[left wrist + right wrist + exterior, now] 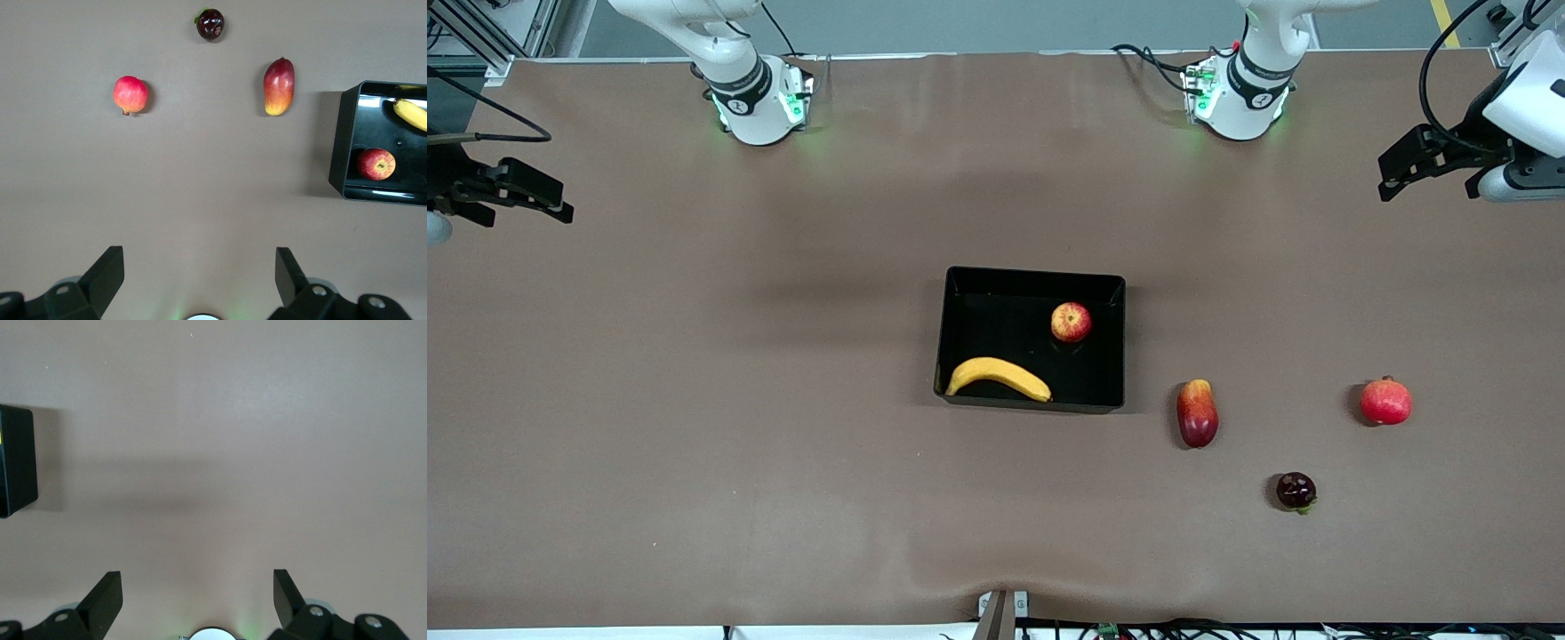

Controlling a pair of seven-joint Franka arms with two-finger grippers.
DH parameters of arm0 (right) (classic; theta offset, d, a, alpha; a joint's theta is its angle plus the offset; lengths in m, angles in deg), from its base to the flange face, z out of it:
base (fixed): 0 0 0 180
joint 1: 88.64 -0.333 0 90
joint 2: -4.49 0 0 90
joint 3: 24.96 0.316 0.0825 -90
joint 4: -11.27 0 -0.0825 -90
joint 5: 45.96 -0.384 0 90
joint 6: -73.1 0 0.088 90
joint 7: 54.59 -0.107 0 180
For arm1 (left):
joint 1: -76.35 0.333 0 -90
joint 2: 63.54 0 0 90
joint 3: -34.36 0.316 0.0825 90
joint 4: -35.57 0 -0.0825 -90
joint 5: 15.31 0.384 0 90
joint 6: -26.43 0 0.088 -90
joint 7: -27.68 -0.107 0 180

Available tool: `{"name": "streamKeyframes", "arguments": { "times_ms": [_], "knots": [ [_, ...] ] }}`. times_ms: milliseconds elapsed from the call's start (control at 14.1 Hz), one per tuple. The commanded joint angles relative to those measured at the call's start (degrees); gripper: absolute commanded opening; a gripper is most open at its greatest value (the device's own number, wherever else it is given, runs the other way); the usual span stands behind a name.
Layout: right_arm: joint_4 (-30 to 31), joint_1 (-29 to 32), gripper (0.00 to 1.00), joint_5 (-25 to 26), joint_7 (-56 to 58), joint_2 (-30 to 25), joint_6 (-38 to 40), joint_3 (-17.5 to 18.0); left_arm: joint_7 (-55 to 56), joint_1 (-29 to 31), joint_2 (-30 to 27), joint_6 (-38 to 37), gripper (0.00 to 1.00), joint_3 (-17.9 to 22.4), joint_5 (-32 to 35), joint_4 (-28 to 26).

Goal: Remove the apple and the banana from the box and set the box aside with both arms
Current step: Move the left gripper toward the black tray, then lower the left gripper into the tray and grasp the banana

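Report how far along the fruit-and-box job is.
Nothing looks done: the apple and banana lie in the box at mid-table. Nothing is in hand: the left gripper waits, open, over the left arm's end of the table, and the right gripper waits, open, over the right arm's end. Left: lift out both fruits, then move the box aside with both arms.

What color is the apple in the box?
The apple is red with yellowish streaks, sitting in the glossy black box; clearest in the left wrist view.
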Motion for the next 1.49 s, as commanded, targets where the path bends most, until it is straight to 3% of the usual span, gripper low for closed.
{"name": "streamKeyframes", "arguments": {
  "times_ms": [0, 142, 356, 640, 996, 1423],
  "knots": [
    [-1.59, 0.70, 1.00, -0.34, -0.46, 0.47, -0.32, 0.10, -0.98, 0.14, 0.45, -0.70, 1.00, 0.12, -0.60, 1.42],
    [-2.12, 0.79, 1.00, -0.34, -0.46, 0.47, -0.42, 0.01, 0.07, 0.05, 0.62, -0.70, 1.00, 0.12, -0.69, 1.42],
    [-2.12, 0.70, 1.00, -0.51, -0.55, 0.47, -0.42, 0.01, 3.48, -1.00, 5.53, -0.62, 1.00, -0.57, -1.13, 4.05],
    [-2.12, 0.70, 1.00, -0.43, -0.46, 0.47, -0.42, 0.01, 23.93, -3.28, 13.96, 3.68, 1.00, -3.12, -6.12, 6.86],
    [-2.12, 0.70, 1.00, -0.43, -0.46, 0.47, -0.42, 0.01, 60.75, -15.83, 28.11, 16.85, 1.00, -3.31, -5.88, 11.43],
    [-2.12, 0.70, 1.00, -0.51, -0.46, 0.47, -0.42, 0.01, 82.49, -25.78, 39.10, 30.47, 1.00, -3.22, -2.03, 12.14]
  ]
}}
